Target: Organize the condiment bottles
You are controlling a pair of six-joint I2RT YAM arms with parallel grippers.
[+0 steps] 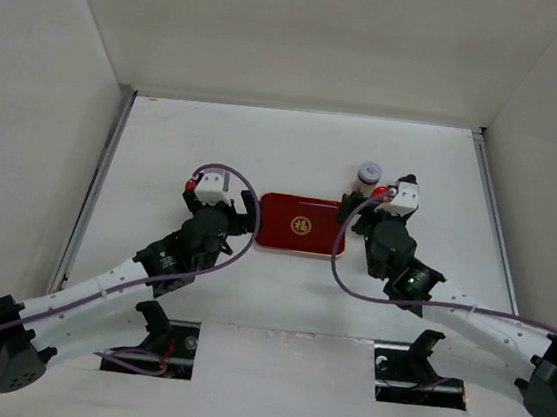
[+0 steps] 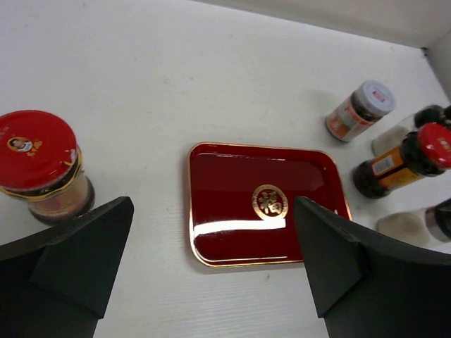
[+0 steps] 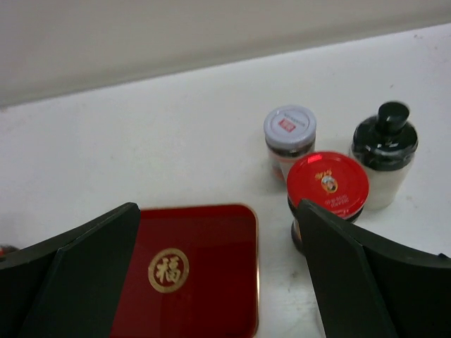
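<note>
The flat red tray (image 1: 300, 225) lies between my two grippers. A grey-capped bottle (image 1: 369, 174) stands behind the tray's right end; it also shows in the right wrist view (image 3: 289, 134). Beside it there stand a red-capped dark bottle (image 3: 327, 184) and a pale bottle with a black cap (image 3: 384, 151). In the left wrist view a wide red-capped jar (image 2: 39, 162) stands just left of my left gripper (image 2: 213, 215), which is open and empty. My right gripper (image 3: 218, 211) is open and empty over the tray's right edge, with the red-capped bottle at its right finger.
The left wrist view shows the tray (image 2: 211, 232), the grey-capped bottle (image 2: 363, 109), the red-capped dark bottle (image 2: 405, 165) and two pale black-capped bottles (image 2: 391, 139) (image 2: 409, 227) clustered right of the tray. White walls (image 1: 30, 90) enclose the table on three sides.
</note>
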